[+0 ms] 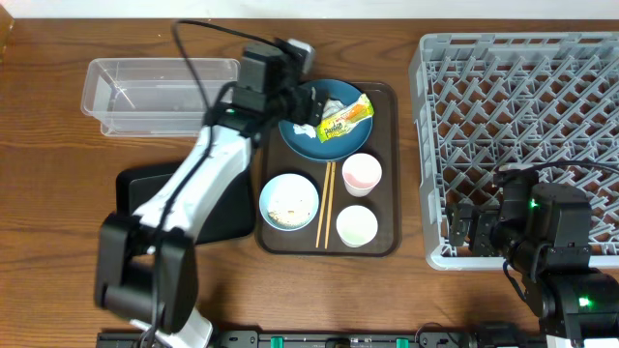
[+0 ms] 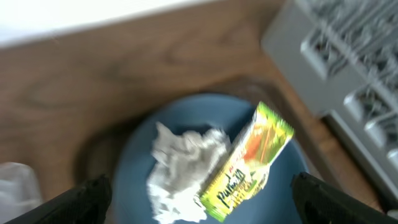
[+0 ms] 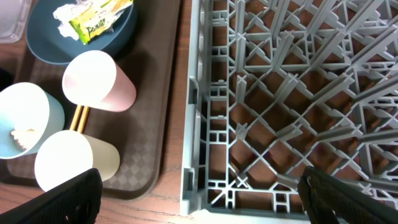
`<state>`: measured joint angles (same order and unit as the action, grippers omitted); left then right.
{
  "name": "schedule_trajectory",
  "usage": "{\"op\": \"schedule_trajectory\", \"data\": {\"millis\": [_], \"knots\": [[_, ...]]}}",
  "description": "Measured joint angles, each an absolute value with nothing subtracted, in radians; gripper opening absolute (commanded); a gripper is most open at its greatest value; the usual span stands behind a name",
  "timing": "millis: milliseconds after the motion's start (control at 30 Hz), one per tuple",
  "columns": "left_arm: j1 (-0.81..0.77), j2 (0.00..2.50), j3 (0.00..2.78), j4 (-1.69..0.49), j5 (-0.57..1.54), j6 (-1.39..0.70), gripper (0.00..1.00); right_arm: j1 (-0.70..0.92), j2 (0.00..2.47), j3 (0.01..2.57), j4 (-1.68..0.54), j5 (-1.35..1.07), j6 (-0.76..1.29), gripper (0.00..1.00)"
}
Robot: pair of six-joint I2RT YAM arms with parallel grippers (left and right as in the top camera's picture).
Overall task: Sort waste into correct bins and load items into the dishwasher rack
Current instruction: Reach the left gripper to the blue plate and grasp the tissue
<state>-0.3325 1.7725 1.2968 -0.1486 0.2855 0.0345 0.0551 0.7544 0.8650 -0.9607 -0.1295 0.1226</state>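
Note:
The round blue plate [image 1: 314, 145] sits at the back of the brown serving tray [image 1: 387, 242]. On the plate lie a crumpled white tissue [image 2: 183, 165] and a yellow-green snack wrapper [image 2: 249, 162]. My left gripper [image 2: 199, 199] hovers open above them, one finger on each side, touching neither. Also on the tray are a light-blue bowl [image 1: 288, 201] with pale crumbs inside, wooden chopsticks [image 1: 326, 203] and two cups [image 1: 361, 173] [image 1: 356, 225]. My right gripper [image 3: 199, 199] is open and empty over the front left corner of the grey dishwasher rack [image 1: 522, 97].
A clear plastic tub [image 1: 160, 92] stands at the back left. The flat black tray [image 1: 237, 208] lies left of the serving tray, partly hidden under my left arm. A strip of bare wood separates the serving tray from the rack.

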Motion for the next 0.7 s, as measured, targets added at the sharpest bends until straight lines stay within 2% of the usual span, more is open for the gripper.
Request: {"op": "schedule_trajectory", "data": {"millis": [167, 267, 400, 567, 700], "knots": [[-0.35, 1.879, 1.297, -0.126, 0.286, 0.034, 0.89, 0.055, 0.754, 0.865, -0.961, -0.13, 0.122, 0.99], [-0.352, 1.93, 1.297, -0.12, 0.286, 0.037, 0.81, 0.055, 0.754, 0.865, -0.966, -0.13, 0.123, 0.99], [-0.352, 1.98, 1.297, -0.121, 0.286, 0.042, 0.77, 0.055, 0.754, 0.865, -0.971, -0.13, 0.123, 0.99], [-0.355, 2.003, 1.297, -0.122, 0.286, 0.042, 0.55, 0.055, 0.754, 0.865, -0.972, -0.13, 0.123, 0.99], [-0.355, 2.003, 1.297, -0.125, 0.286, 0.047, 0.31, 0.055, 0.754, 0.865, -0.972, -0.13, 0.123, 0.99]]}}
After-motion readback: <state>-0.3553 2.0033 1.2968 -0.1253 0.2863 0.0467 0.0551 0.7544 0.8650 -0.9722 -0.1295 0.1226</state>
